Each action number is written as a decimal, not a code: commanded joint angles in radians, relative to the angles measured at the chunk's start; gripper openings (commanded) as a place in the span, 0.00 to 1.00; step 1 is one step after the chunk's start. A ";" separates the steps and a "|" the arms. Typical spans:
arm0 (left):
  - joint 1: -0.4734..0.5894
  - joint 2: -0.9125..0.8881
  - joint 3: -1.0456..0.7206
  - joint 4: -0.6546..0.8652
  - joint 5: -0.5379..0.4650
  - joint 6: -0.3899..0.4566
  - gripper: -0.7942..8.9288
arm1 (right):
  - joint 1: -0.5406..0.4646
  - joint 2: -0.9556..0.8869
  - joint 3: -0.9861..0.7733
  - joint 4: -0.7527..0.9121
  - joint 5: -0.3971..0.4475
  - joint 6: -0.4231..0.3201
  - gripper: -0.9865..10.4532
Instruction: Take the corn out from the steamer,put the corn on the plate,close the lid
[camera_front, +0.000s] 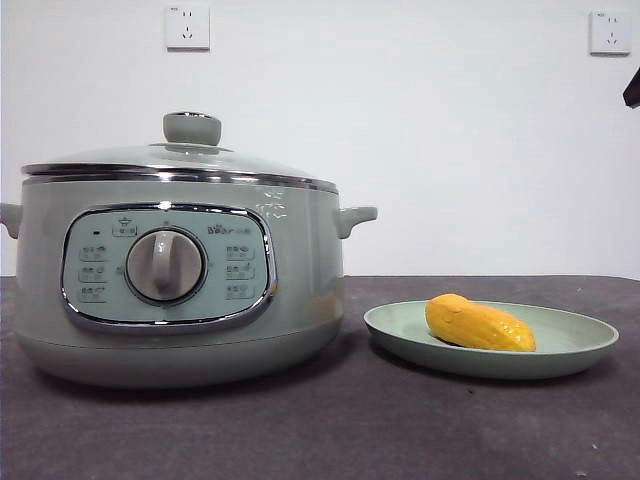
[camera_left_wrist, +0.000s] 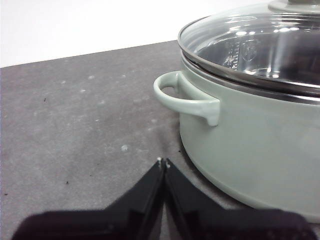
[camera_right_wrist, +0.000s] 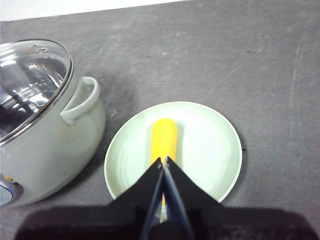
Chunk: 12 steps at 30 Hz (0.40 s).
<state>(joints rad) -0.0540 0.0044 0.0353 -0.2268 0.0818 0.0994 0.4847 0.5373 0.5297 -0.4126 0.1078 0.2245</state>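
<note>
The sage-green steamer (camera_front: 170, 290) stands at the left with its glass lid (camera_front: 180, 160) seated on the rim. The yellow-orange corn (camera_front: 478, 324) lies on the pale green plate (camera_front: 580, 345) to the steamer's right. The right wrist view shows the corn (camera_right_wrist: 164, 135) on the plate (camera_right_wrist: 210, 145) below my right gripper (camera_right_wrist: 163, 161), which is shut and empty, well above it. My left gripper (camera_left_wrist: 163, 162) is shut and empty, low over the table beside the steamer's side handle (camera_left_wrist: 185, 97), apart from it. In the front view only a black tip (camera_front: 632, 88) shows at the right edge.
The dark grey table (camera_front: 330, 430) runs under everything. A white wall with two sockets (camera_front: 187, 27) stands behind. The steamer's other handle (camera_right_wrist: 80, 100) faces the plate with a small gap between them.
</note>
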 joint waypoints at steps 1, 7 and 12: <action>0.003 -0.003 -0.015 0.002 -0.002 -0.010 0.08 | -0.005 -0.017 -0.007 -0.004 0.021 -0.060 0.09; 0.003 -0.003 -0.015 0.002 -0.002 -0.010 0.08 | -0.103 -0.119 -0.058 0.040 0.005 -0.266 0.09; 0.003 -0.003 -0.015 0.002 -0.002 -0.010 0.08 | -0.257 -0.250 -0.210 0.265 -0.155 -0.294 0.09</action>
<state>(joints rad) -0.0540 0.0044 0.0353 -0.2268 0.0814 0.0956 0.2451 0.3038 0.3496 -0.1799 -0.0280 -0.0422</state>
